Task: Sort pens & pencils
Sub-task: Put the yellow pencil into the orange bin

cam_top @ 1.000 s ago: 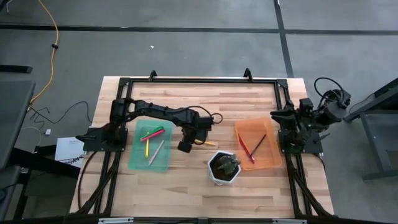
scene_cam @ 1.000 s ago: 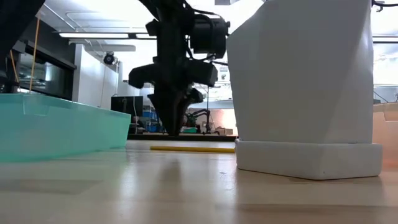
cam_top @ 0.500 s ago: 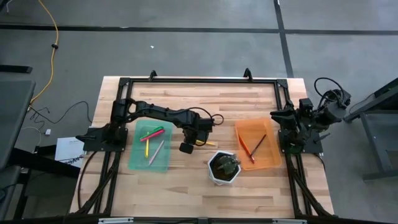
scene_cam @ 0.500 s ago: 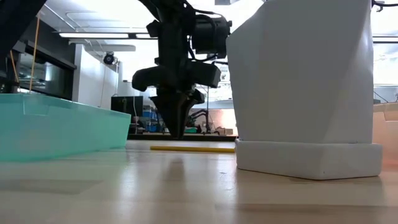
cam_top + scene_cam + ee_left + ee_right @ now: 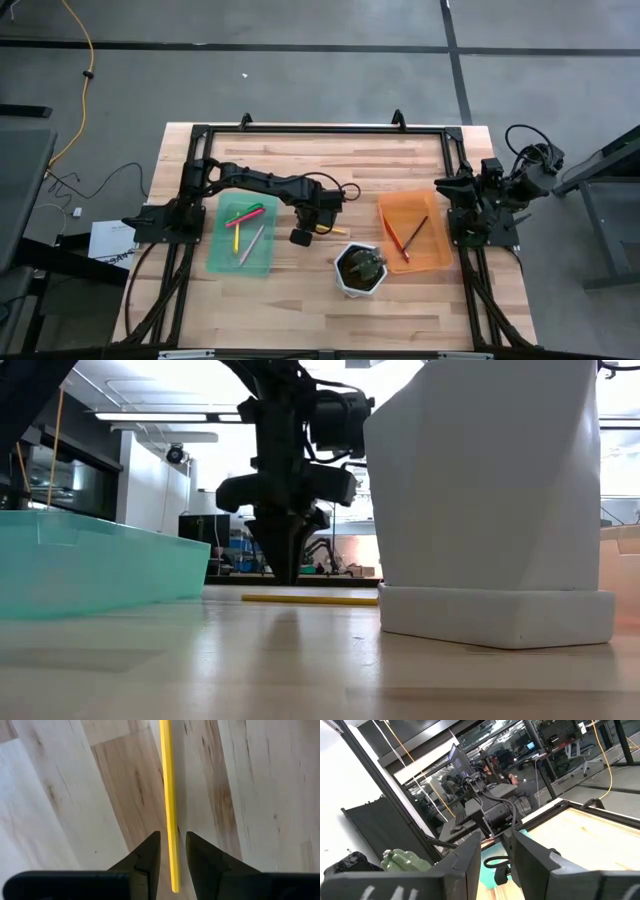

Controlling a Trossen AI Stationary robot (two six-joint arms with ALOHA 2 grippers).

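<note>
Slightly shifted toward the pot since a second ago, the left tool (image 5: 298, 237) now hangs over the middle of the worktop (image 5: 320, 160), point down, with the yellow stick (image 5: 168, 795) straight below it. The wrist view shows why it is posed so: the two dark fingers (image 5: 145, 855) stand a little apart, not yet closed on anything, and the stick runs lengthwise up through the gap between them, its end lying just inside the tips. That line-up looks like preparation for a pinch across the stick's width. From table height the tool's tip (image 5: 283, 565) sits just above and a little left of the middle of the stick (image 5: 310, 599), which lies flat on the wood, touching nothing, just left of the white pot (image 5: 490, 500). Whether this stick counts as a pen or a pencil I cannot tell from its thickness here. The sorting so far explains the rest of the layout: the green tray (image 5: 215, 262) on the left holds pens (image 5: 245, 216) in pink, green, yellow and grey, while the orange tray (image 5: 440, 262) on the right holds two thin pencils (image 5: 411, 232), one reddish and one dark. The yellow stick appears to be the only one left loose, between the two trays and nearer the pot. The right tool (image 5: 493, 855) waits folded back at the worktop's right edge, fingers slightly apart and holding nothing.
</note>
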